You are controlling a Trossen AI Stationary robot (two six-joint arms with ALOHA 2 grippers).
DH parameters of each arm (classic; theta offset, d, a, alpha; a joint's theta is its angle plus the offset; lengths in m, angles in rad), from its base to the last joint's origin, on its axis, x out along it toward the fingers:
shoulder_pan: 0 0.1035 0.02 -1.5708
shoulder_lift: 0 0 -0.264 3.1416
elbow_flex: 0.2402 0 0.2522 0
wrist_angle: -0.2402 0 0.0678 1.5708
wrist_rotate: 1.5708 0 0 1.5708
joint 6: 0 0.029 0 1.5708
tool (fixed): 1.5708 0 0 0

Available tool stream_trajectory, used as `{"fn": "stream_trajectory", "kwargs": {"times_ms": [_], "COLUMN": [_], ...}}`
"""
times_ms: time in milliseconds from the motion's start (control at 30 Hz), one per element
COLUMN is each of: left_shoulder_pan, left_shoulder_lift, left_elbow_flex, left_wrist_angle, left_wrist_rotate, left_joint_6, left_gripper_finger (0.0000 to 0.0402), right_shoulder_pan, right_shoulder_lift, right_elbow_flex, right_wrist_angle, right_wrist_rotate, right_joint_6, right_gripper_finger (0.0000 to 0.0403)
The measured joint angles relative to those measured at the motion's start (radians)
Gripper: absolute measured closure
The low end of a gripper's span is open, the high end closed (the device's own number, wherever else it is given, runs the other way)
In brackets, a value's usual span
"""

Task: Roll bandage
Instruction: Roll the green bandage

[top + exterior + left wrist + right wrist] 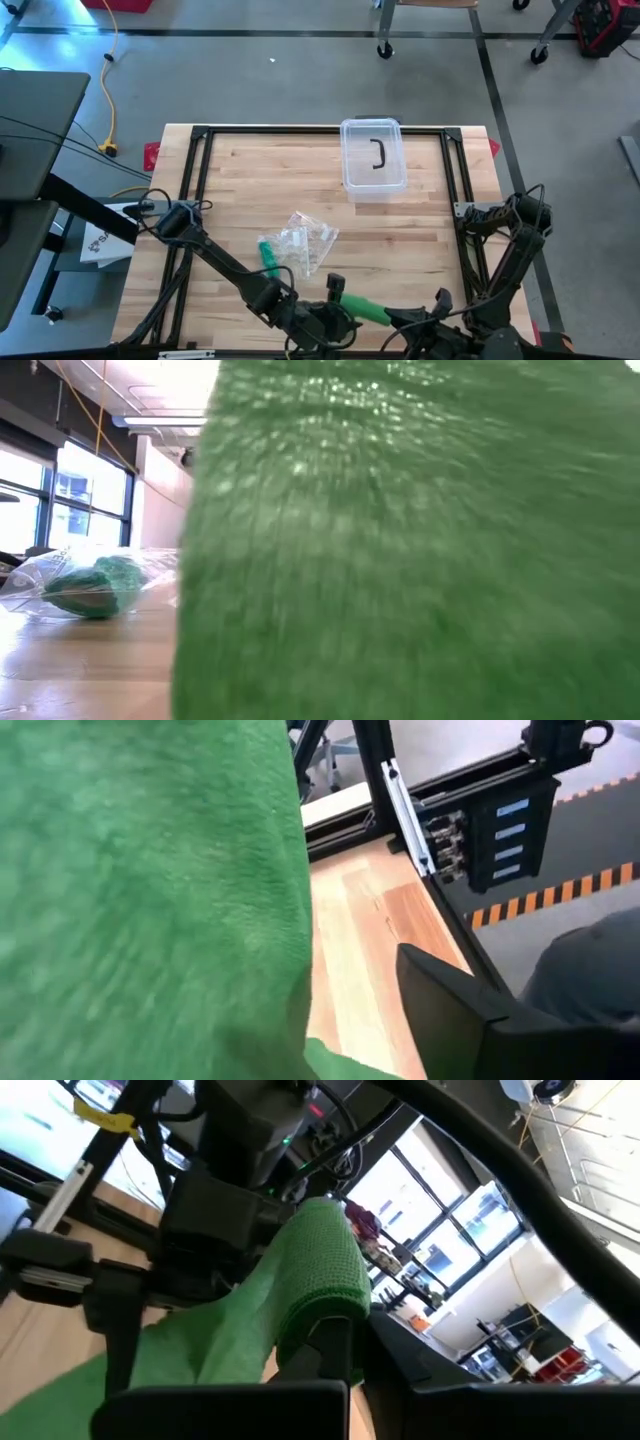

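With your right gripper clamped on the green bandage at bottom centre, regrip with the part-open left gripper before rolling.

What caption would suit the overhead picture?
Both arms meet at the table's near edge over a green bandage; a bagged roll and lidded clear box lie beyond.

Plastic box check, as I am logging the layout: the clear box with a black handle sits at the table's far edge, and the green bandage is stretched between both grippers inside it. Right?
Not quite. The high view shows the plastic box at the far edge, but the green bandage is held at the near edge, between the left gripper and right gripper.
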Motion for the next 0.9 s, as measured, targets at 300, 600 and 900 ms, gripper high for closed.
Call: {"fn": "stream_trajectory", "kwargs": {"times_ms": [300, 600, 900], "left_shoulder_pan": [-0.002, -0.006, -0.013], "left_shoulder_lift": [-0.015, -0.123, -0.138], "left_elbow_flex": [-0.001, -0.001, -0.001], "left_wrist_angle": [-0.049, -0.202, -0.261], "left_wrist_rotate": [0.028, 0.071, 0.142], "left_joint_6": [0.012, -0.044, -0.105], "left_gripper_finger": [0.0177, 0.0151, 0.0151], "right_shoulder_pan": [0.004, 0.008, 0.008], "right_shoulder_lift": [0.000, -0.001, 0.000], "right_elbow_flex": [0.000, 0.001, 0.001], "right_wrist_angle": [0.006, 0.005, 0.002], "right_wrist_rotate": [-0.007, -0.017, -0.017], "right_joint_6": [-0.002, 0.007, 0.015], "right_gripper_finger": [0.0402, 0.0402, 0.0402]}}
